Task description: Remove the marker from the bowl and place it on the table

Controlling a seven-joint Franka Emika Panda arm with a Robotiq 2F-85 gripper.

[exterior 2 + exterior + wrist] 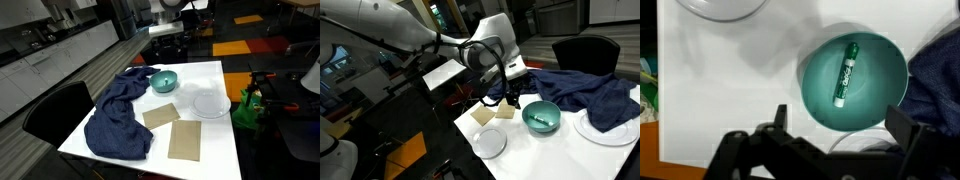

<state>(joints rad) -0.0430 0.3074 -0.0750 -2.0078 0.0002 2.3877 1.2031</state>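
The teal-green bowl (878, 60) stands on the white table (720, 80). The marker (845, 73), dark green with a white end, lies inside it, a little off centre. My gripper (843, 125) hangs above the bowl's near rim, open and empty. In the first exterior view the bowl (541, 117) (163, 82) stands near the table's middle. My gripper (512, 99) hovers just beside and above it.
A dark blue cloth (588, 90) (118, 118) lies right next to the bowl. A small white plate (489, 142) and a larger white plate (605, 128) are on the table. Two tan square mats (160, 115) (185, 140) lie nearby. A black chair (585, 52) stands behind.
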